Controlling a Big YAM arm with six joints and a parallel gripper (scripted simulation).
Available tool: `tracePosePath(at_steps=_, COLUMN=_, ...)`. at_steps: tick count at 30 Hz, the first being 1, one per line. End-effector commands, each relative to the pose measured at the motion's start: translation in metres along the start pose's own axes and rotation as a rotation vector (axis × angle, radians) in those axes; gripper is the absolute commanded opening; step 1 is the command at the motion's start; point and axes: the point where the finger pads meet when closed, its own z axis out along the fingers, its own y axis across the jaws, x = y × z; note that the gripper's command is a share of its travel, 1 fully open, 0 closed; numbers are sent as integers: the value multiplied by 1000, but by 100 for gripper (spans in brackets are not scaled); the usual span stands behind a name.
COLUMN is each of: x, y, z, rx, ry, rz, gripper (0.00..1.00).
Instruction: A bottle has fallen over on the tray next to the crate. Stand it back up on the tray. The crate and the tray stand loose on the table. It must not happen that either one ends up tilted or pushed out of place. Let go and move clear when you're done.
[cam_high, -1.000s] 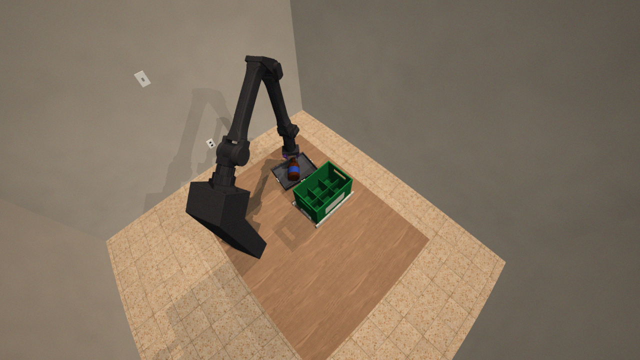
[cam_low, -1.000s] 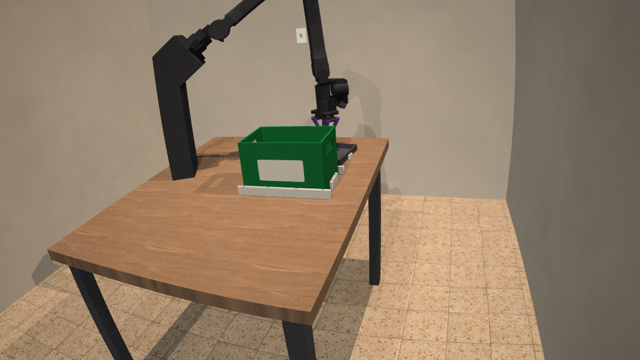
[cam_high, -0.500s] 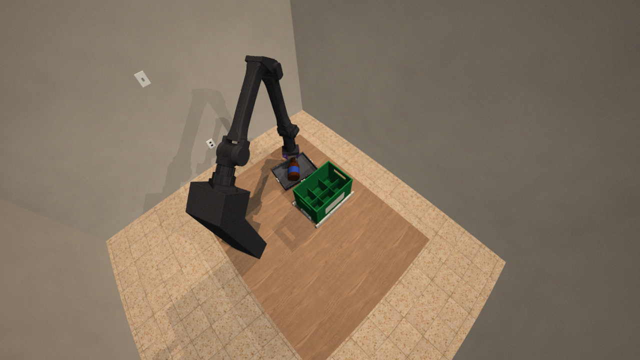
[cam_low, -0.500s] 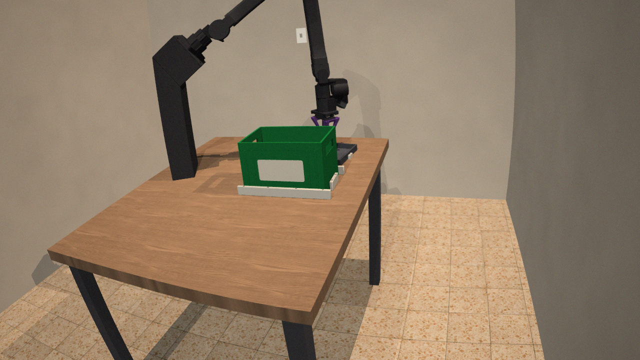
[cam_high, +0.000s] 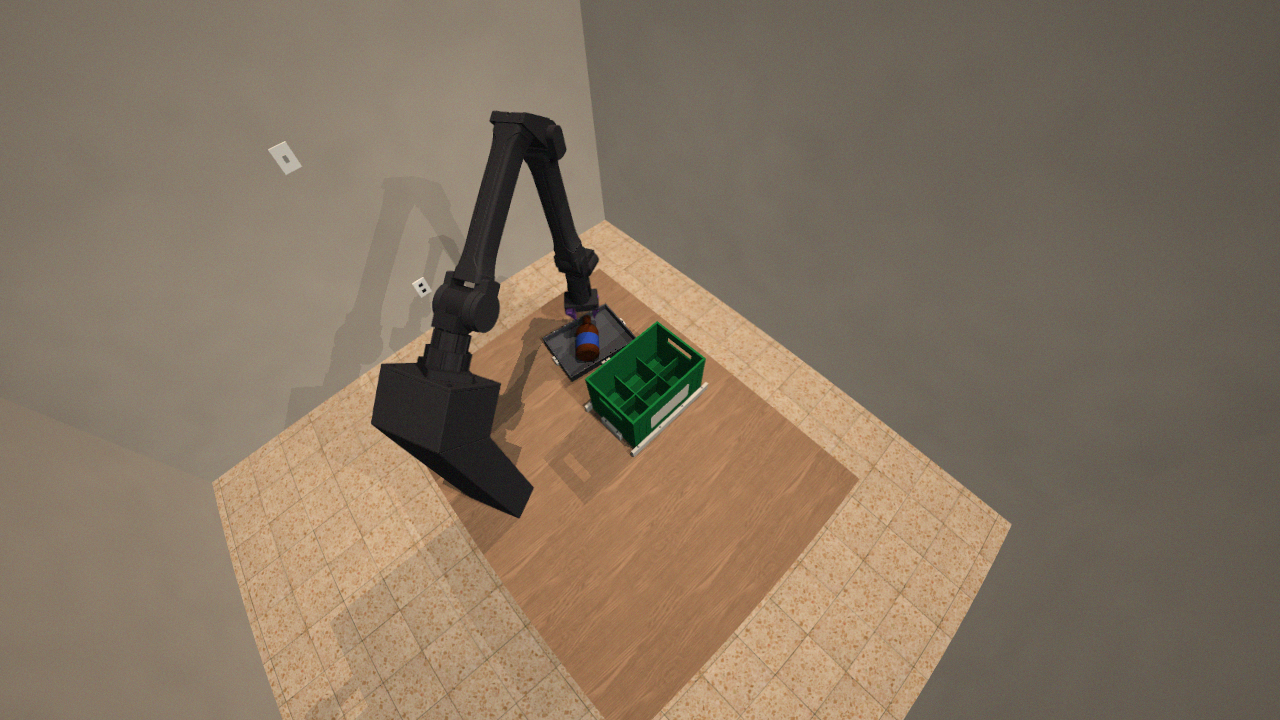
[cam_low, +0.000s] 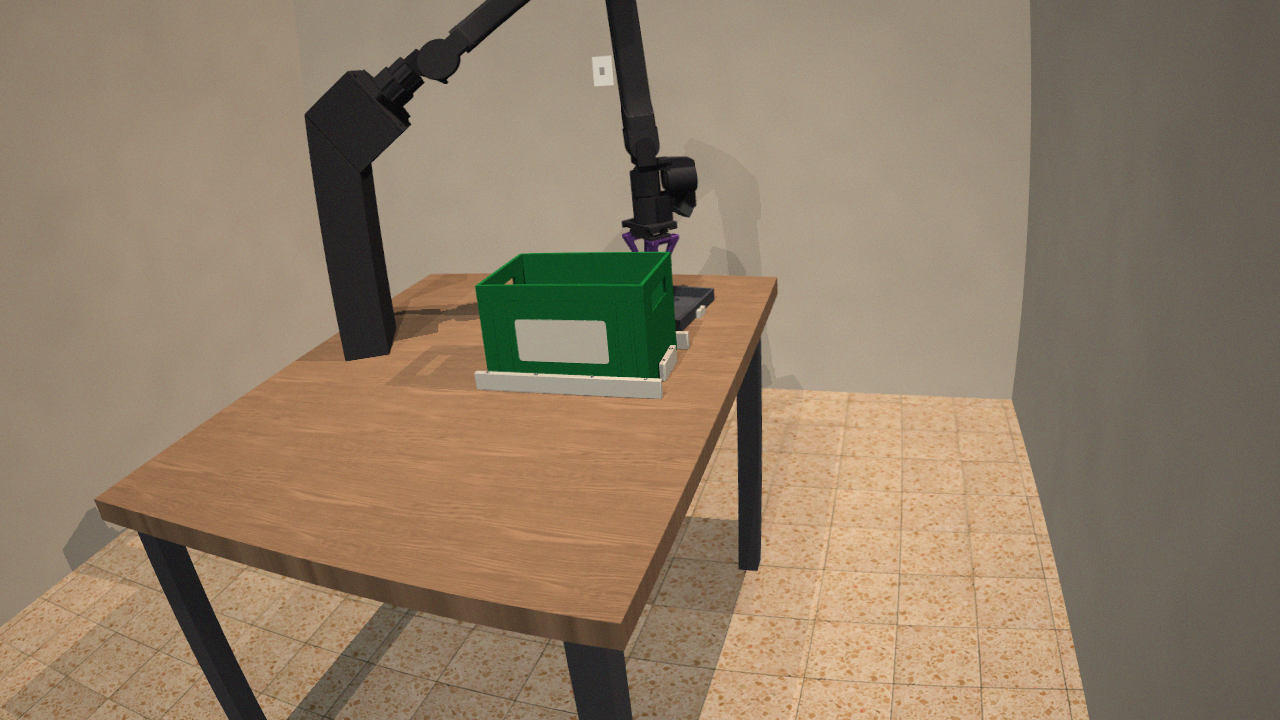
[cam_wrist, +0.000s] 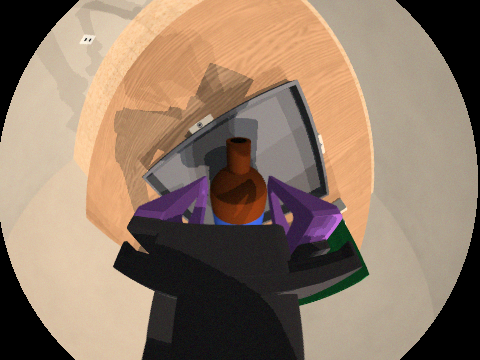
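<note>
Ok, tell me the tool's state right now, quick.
Tool: partly open, holding nothing; in the wrist view the bottle shows between its fingers, a gap on each side.

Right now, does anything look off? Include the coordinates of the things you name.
Yes: the brown bottle (cam_high: 587, 351) (cam_wrist: 238, 192) seems to be lying on the tray (cam_high: 558, 343) (cam_low: 696, 297) (cam_wrist: 287, 125); one expects it upright. The crate (cam_high: 611, 407) (cam_low: 572, 302) (cam_wrist: 360, 257) looks level.
</note>
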Motion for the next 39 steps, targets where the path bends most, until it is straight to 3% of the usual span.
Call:
tracePosePath(at_steps=1, x=6, y=6, z=11, rx=-13, ry=22, rz=7, gripper=61)
tracePosePath(at_steps=23, x=4, y=6, z=12, rx=-11, ry=17, rz=7, gripper=61)
tracePosePath(at_steps=39, x=1, y=5, z=24, rx=-5, ry=4, rz=6, gripper=61)
